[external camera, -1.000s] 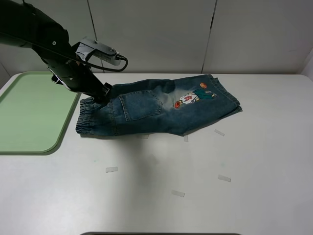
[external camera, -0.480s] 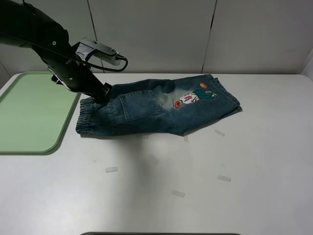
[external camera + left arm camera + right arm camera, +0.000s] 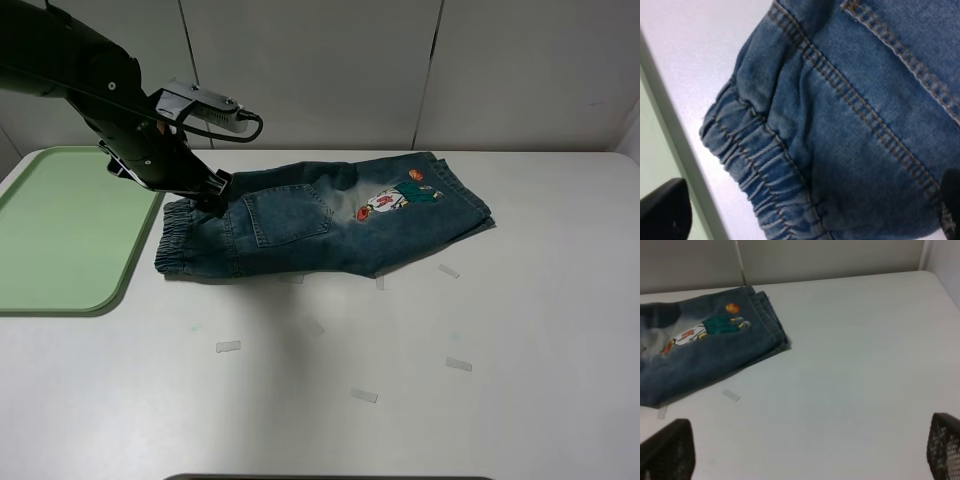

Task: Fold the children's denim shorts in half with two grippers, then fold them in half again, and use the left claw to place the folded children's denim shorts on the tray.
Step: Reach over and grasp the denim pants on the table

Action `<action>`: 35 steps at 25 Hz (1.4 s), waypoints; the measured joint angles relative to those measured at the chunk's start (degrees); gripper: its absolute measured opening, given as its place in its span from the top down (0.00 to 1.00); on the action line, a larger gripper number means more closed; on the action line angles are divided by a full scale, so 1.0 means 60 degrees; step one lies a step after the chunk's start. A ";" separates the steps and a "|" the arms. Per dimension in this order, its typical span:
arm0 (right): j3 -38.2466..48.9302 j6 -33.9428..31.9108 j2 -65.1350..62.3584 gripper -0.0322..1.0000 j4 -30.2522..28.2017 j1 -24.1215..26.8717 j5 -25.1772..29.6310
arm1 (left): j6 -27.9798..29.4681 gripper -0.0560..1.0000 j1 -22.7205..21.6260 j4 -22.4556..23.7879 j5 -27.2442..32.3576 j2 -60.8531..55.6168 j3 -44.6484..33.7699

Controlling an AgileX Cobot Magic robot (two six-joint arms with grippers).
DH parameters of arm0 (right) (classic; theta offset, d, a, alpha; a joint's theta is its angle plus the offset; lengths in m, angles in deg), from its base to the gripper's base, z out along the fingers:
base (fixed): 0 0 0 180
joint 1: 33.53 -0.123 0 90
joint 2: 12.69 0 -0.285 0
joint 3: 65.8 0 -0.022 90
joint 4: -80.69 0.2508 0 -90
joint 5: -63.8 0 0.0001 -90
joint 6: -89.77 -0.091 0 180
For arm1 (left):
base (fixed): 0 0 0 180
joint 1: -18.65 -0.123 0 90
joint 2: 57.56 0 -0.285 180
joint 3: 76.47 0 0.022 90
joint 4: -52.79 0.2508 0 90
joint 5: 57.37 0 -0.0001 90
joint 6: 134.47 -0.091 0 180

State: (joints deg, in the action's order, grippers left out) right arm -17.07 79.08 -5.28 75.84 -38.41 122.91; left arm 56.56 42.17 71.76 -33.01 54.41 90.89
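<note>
The children's denim shorts (image 3: 320,225) lie flat on the white table, doubled over, with the back pocket and cartoon patch (image 3: 395,198) facing up. My left gripper (image 3: 213,196) is down at the far corner of the gathered waistband (image 3: 180,245). In the left wrist view it (image 3: 805,210) is open, its fingertips (image 3: 662,210) wide apart with the waistband denim (image 3: 850,130) between them. My right gripper (image 3: 805,452) stands open above bare table, well off the leg hems (image 3: 772,322); the exterior high view does not show it. The pale-green tray (image 3: 60,230) sits at the left.
Small strips of clear tape (image 3: 228,347) (image 3: 364,396) (image 3: 458,364) (image 3: 448,271) lie on the table in front of the shorts. The tray's rim (image 3: 652,150) runs close beside the waistband. A panelled wall (image 3: 430,70) closes off the back.
The left arm's wrist has shifted a little toward the tray side while its fingers stay at the waistband corner. The shorts have not moved.
</note>
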 joint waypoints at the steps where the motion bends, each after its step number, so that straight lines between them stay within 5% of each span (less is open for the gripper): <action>1: 0.0000 0.0000 0.0000 0.29 0.0000 0.0000 0.0000 | 0.0000 0.02 0.0000 -0.0004 0.0008 0.0000 0.0000; 9: 0.0000 0.0000 0.0000 0.29 0.0031 0.0000 0.0000 | 0.0245 0.02 0.0000 -0.0036 0.0681 -0.0054 0.0000; 21: 0.0000 0.0000 0.0000 0.29 0.0031 0.0000 0.0000 | 0.2770 0.03 -0.0433 0.0133 0.1909 -0.0730 -0.0070; 35: 0.0000 0.0000 0.0000 0.29 0.0049 0.0000 0.0000 | 0.4358 0.01 -0.1413 -0.0189 -0.1742 0.0081 -0.1471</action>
State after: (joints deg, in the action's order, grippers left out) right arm -17.07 79.08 -5.28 76.13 -38.41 122.91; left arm 82.71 33.69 70.63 -43.46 54.90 82.06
